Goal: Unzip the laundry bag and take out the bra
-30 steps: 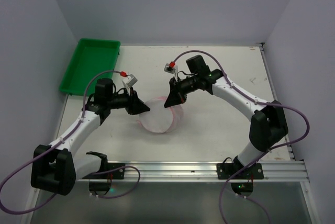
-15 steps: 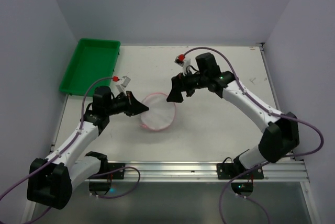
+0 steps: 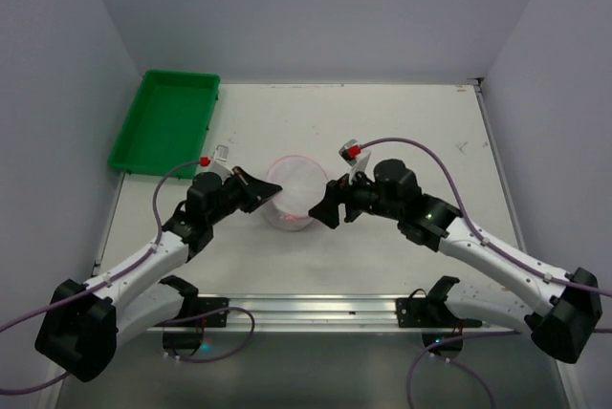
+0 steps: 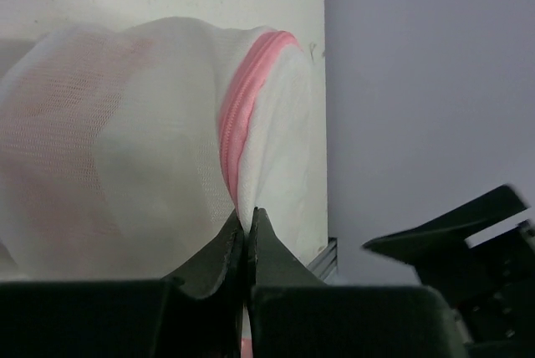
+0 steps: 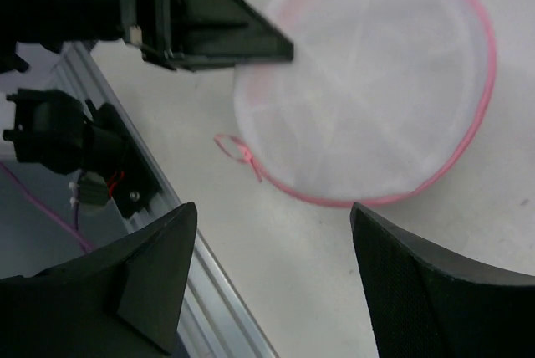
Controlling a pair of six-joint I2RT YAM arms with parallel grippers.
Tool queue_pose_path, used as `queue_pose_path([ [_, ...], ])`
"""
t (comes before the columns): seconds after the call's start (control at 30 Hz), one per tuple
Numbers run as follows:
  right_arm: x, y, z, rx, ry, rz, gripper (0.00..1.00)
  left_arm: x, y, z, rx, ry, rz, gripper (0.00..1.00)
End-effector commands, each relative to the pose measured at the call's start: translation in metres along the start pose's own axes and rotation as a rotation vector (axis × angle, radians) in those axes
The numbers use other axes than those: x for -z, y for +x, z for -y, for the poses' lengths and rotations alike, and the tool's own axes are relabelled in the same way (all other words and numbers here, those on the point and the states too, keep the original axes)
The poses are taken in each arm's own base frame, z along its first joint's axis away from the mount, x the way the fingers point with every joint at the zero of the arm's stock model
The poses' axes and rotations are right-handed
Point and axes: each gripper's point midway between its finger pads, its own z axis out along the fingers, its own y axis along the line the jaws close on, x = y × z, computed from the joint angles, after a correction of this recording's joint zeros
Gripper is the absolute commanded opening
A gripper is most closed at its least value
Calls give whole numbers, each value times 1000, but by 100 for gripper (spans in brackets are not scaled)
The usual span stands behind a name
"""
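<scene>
Round white-mesh, pink-zipped laundry bag (image 3: 298, 189) is pinched at 9 o'clock by left gripper (image 4: 247, 237); right gripper (image 3: 323, 208), at 4 o'clock, is spread wide.

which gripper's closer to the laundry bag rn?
Left. The left gripper is shut on the laundry bag, pinching its mesh edge beside the pink zip. The right gripper is open on the bag's opposite side, just short of it, not touching.

Setting: robot test cell, laboratory type. Evidence: bare white table (image 3: 411, 113) boxed in by plain pale walls (image 3: 316, 8); aluminium rail (image 3: 325, 306) along the near edge. Also left arm (image 3: 143, 261) and right arm (image 3: 497, 251) mounted there, exposed purple cable (image 3: 418, 141), and one green tray (image 3: 167, 118).
</scene>
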Motion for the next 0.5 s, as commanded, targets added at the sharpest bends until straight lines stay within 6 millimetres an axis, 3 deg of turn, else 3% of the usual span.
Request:
queue_pose_path([
  [0.0, -19, 18, -1, -88, 9, 0, 75, -11, -28, 26, 107, 25, 138, 0],
  [0.13, -31, 36, -4, -95, -14, -42, 52, -21, -20, 17, 148, -28, 112, 0],
  [0.47, -55, 57, -4, -92, -46, -144, 36, -23, -18, 21, 167, -28, 119, 0],
])
